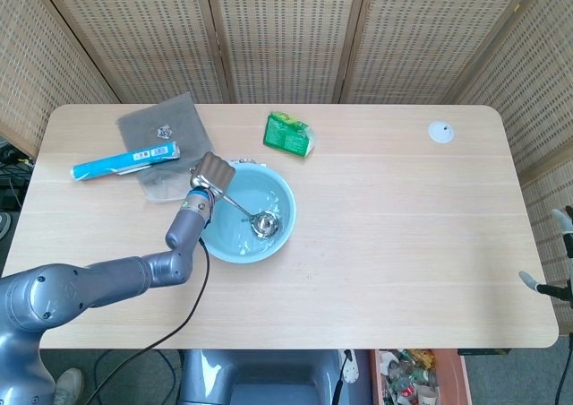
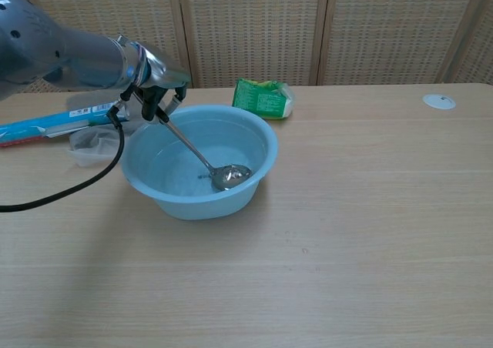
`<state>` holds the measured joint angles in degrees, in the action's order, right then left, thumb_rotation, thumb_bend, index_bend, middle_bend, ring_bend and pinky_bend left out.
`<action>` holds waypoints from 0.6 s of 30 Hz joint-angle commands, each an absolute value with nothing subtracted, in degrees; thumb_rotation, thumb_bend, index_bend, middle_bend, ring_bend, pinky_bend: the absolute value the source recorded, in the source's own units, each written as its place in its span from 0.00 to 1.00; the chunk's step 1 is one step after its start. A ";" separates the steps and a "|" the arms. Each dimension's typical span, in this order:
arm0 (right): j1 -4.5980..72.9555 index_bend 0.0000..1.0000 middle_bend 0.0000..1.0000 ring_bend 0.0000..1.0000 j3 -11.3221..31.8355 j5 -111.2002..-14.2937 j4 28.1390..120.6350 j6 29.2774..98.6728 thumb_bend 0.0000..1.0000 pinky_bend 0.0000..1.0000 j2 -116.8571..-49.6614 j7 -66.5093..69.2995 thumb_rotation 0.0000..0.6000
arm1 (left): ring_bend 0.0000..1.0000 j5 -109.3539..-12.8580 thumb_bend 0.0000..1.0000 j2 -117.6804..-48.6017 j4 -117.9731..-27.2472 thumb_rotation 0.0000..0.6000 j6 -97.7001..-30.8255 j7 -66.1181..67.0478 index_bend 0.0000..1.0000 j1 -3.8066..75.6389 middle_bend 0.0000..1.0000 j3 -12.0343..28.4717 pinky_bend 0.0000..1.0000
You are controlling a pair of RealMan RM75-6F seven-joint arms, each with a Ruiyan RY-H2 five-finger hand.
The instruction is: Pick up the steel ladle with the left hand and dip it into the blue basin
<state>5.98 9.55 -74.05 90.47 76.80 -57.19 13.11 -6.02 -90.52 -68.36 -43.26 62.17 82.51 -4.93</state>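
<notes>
Left hand pinches the handle end of the steel ladle, sitting just over the rear-left rim of the blue basin. Ladle slants down into the basin; its bowl rests at or near the basin floor, right of centre. Right hand barely shows, far right of the basin at the table edge; whether its fingers are apart or together cannot be told.

Risks, as judged:
- Handle leans close to the rim; a sideways pull could tip or drag the basin.
- Thin pinch: ladle may twist and slip.
</notes>
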 commanded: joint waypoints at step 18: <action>6.09 0.00 0.00 0.00 9.18 -74.51 91.42 77.30 0.00 0.00 -57.75 10.71 1.00 | 0.97 -10.98 0.71 -79.79 -75.74 1.00 -38.55 52.56 1.00 79.23 1.00 -2.48 1.00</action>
